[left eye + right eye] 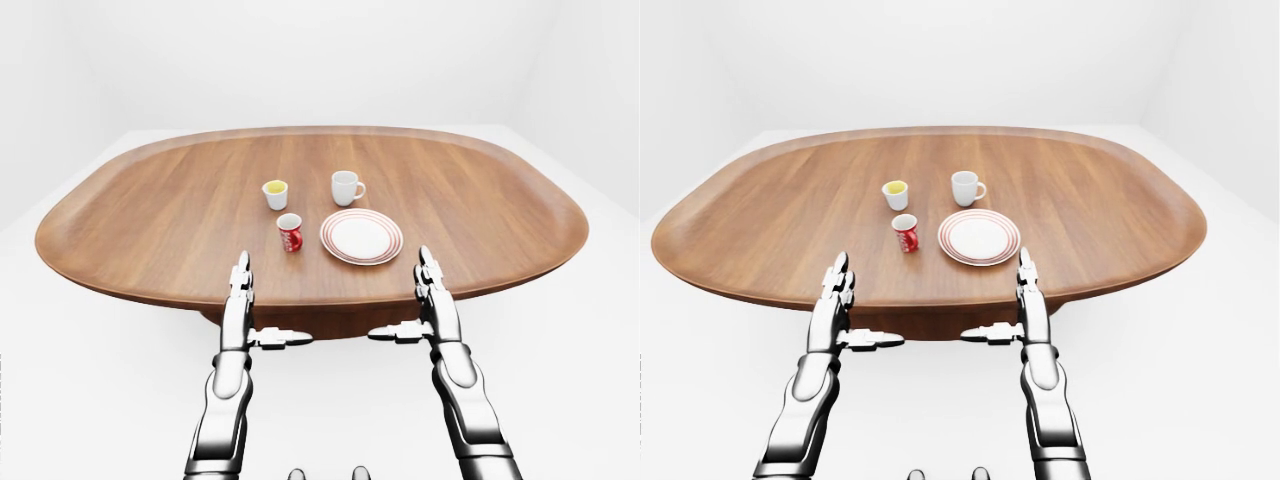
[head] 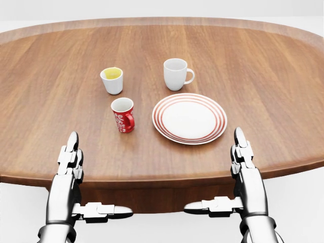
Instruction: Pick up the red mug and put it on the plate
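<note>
Both hands, left hand (image 2: 71, 174) and right hand (image 2: 244, 172), hover released, fingers straight, at the table (image 2: 283, 76) edge, thumbs pointing inward.

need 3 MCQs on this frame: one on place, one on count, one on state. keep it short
1. In the head view, where does the red mug stand relative to the plate?
A. on it
B. to its left
C. to its right

2. How many cups stand on the table?
A. two
B. three
C. four

3. What state is the left hand in?
A. open, empty
B. shut on the mug
C. resting on the plate

Answers: 1 B, the mug sits on bare wood left of the plate. 2 B, red mug, white mug and yellow-lined cup. 3 A, fingers extended at the table's near edge, holding nothing.
</note>
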### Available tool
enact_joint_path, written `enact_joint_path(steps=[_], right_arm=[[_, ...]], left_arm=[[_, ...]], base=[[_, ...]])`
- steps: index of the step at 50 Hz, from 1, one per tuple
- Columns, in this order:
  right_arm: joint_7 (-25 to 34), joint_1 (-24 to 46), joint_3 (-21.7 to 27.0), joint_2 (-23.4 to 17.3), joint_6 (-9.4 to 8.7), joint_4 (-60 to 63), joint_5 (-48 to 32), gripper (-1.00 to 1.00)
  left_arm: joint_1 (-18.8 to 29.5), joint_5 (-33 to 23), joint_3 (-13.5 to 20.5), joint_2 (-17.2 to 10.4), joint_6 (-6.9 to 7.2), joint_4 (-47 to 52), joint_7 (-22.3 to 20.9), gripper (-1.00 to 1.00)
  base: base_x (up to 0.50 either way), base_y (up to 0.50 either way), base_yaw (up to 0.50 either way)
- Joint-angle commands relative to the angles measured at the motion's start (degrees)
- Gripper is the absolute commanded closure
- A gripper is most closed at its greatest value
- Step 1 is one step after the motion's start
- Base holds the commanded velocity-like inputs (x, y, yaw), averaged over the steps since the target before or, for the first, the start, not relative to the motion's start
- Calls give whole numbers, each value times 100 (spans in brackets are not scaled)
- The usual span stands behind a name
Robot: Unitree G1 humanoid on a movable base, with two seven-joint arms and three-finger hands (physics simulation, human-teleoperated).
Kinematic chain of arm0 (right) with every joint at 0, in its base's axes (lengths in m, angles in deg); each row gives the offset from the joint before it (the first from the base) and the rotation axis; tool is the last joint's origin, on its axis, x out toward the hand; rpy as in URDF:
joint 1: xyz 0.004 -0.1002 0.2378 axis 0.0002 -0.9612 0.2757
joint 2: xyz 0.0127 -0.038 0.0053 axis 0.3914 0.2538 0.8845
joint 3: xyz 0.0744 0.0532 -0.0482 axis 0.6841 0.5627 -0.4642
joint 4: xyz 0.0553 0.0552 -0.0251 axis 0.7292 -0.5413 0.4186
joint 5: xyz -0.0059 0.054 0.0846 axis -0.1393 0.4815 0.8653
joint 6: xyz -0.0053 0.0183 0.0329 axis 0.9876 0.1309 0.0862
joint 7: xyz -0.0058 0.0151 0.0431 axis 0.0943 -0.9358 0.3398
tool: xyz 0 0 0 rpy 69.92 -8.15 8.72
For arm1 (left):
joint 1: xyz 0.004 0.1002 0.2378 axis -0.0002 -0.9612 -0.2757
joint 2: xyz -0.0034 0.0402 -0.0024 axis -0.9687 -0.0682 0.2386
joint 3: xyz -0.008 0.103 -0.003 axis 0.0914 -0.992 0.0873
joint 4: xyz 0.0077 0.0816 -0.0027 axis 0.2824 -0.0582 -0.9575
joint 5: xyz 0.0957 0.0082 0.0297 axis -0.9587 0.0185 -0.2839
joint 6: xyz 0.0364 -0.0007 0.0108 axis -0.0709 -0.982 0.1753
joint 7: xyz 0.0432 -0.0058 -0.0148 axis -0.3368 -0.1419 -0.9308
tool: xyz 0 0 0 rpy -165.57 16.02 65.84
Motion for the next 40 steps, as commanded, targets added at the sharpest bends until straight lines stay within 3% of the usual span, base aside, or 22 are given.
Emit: enact_joint_path(steps=[1,40], right_arm=[[13,-27,-12,1,-15,26,-26,-100],[50,-67,-47,10,-34,54,-104,-100]], left_arm=[[-45,-23,-13,4,35,90,10,-100],[-55,-27,-31,8,46,91,8,-100]], base=[[0,16,0],[0,16,0]])
